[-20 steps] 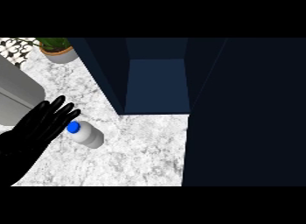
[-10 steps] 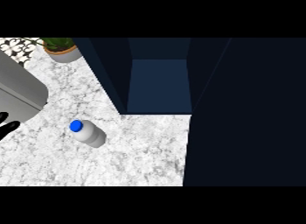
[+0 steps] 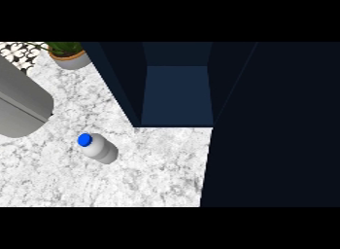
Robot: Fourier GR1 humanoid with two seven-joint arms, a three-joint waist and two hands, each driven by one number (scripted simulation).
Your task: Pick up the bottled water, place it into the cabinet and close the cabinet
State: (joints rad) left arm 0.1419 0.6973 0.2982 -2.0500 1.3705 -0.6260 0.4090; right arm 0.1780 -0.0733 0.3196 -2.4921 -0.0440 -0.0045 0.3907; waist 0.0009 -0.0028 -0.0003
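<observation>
Marble counter [image 3: 151, 170] carries the water bottle [image 3: 100, 148] upright, blue cap up, just left of the open cabinet [image 3: 177, 95]. A grey object shows, up-left of it; neither hand is in view, so I cannot tell their state.

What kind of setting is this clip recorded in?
Likely a kitchen counter: a marbled white countertop, an open dark blue cabinet standing on it, a water bottle and a potted plant.

You see bright, even light on marbled bench [image 3: 51, 180]. Cabinet [image 3: 177, 92] interior reads dim blue, its open door [image 3: 280, 126] near black. Bottled water [image 3: 99, 148] casts faint soft shadow.
</observation>
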